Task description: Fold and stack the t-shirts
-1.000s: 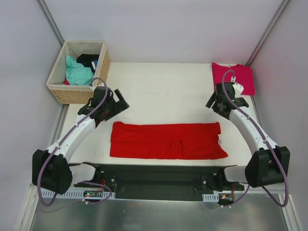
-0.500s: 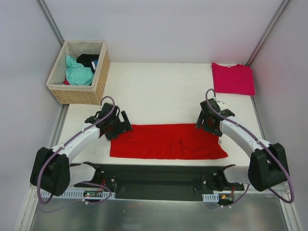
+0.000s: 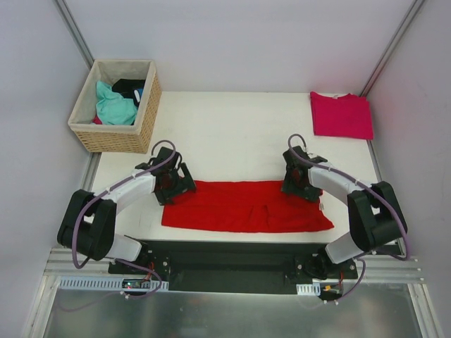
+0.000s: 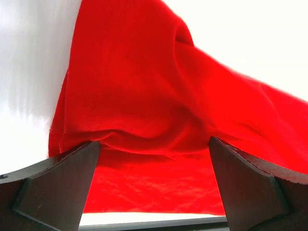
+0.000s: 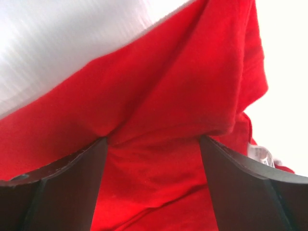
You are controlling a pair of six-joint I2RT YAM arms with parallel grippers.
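Top view: we see the large bright red cloth t-shirt (image 3: 246, 205) lying as a long band on the white table (image 3: 232, 134), near the front edge, its long axis running left to right. The left pincer (image 3: 173, 186) is down at the band's far-left corner and the right pincer (image 3: 299, 184) at its far-right corner, so each arm is nearest its own end. The folded magenta-pink t-shirt (image 3: 341, 115) lies at the far right, well apart.

Left wrist view: jaws spread wide, released, with red cloth bulging between them.

Right wrist view: same, unclenched astride the shirt's edge. We judge nothing is pinched yet.
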